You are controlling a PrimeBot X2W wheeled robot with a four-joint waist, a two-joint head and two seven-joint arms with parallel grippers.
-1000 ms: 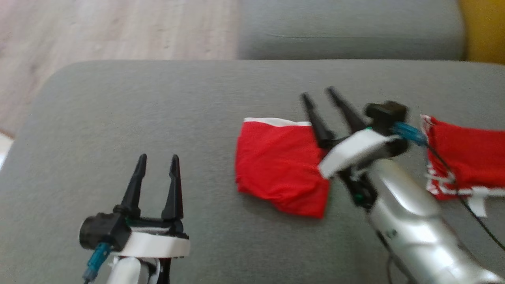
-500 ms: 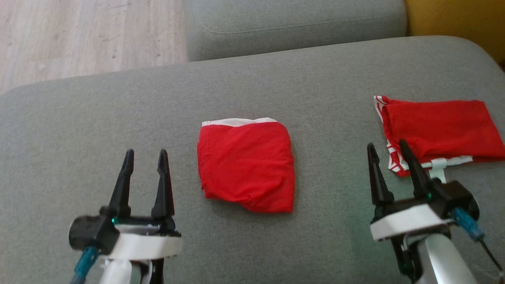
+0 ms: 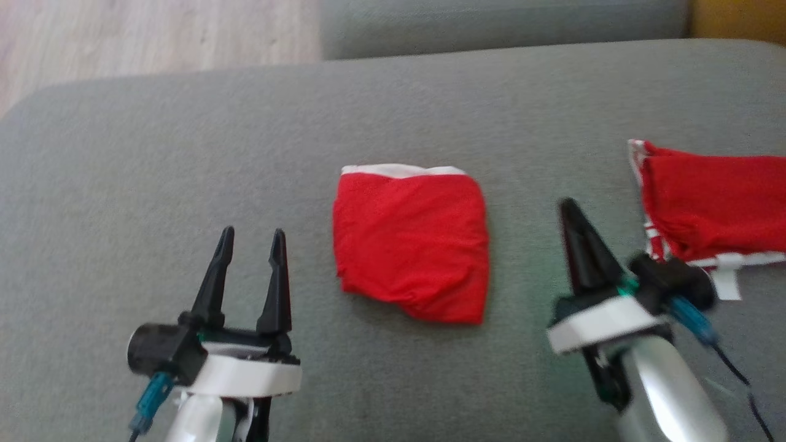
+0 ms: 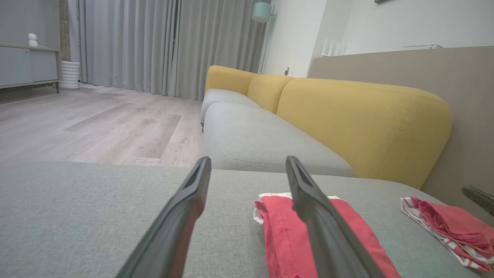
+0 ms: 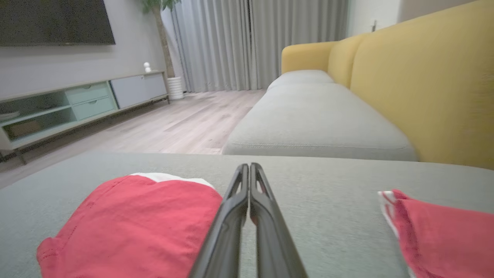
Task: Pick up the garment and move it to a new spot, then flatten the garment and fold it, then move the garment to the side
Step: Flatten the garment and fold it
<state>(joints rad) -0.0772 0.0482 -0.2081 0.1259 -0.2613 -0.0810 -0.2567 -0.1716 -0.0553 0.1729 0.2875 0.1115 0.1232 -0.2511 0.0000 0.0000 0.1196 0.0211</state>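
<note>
A folded red garment [image 3: 411,239] with a white waistband lies flat in the middle of the grey cushion [image 3: 153,153]. My left gripper [image 3: 253,236] hovers open to its lower left, nothing between its fingers. My right gripper [image 3: 568,205] is to the garment's right, shut and empty, clear of the cloth. In the left wrist view the garment [image 4: 278,227] lies partly behind the right finger of that open gripper [image 4: 247,162]. The right wrist view shows the closed gripper [image 5: 249,166] with the garment [image 5: 131,224] to its left.
A second red garment [image 3: 712,209] with striped white trim lies at the cushion's right, just beyond my right gripper; it also appears as a red heap [image 5: 444,231]. Another grey seat [image 3: 491,24] and a yellow backrest [image 4: 362,119] lie beyond. Wooden floor [image 3: 123,37] is at the far left.
My right gripper has drawn back from the garment's right edge toward the lower right and closed its fingers. The left gripper stays open. The head camera has shifted.
</note>
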